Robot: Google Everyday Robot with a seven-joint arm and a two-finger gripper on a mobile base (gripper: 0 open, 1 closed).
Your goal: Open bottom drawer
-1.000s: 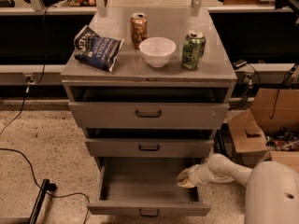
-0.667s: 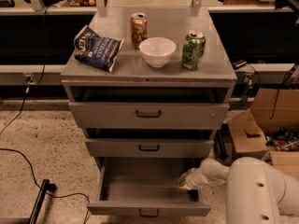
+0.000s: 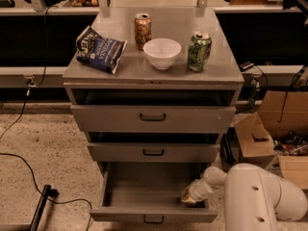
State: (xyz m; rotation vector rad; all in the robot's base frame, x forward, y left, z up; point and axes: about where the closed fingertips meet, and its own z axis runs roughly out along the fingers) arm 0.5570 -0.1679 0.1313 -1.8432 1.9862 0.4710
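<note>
The bottom drawer of the grey cabinet stands pulled well out, its inside bare, and its small dark bar handle sits at the lower edge of the picture. My gripper reaches into the drawer's right front corner, just behind the drawer front, at the end of my white arm. The middle drawer and the top drawer above it each stand slightly out.
On the cabinet top lie a chip bag, a brown can, a white bowl and a green can. Cardboard boxes stand to the right. A black cable runs over the floor at left.
My arm's bulk has shifted left and nearer the cabinet, and the gripper has moved slightly toward the drawer front. The drawer stands as far out as before.
</note>
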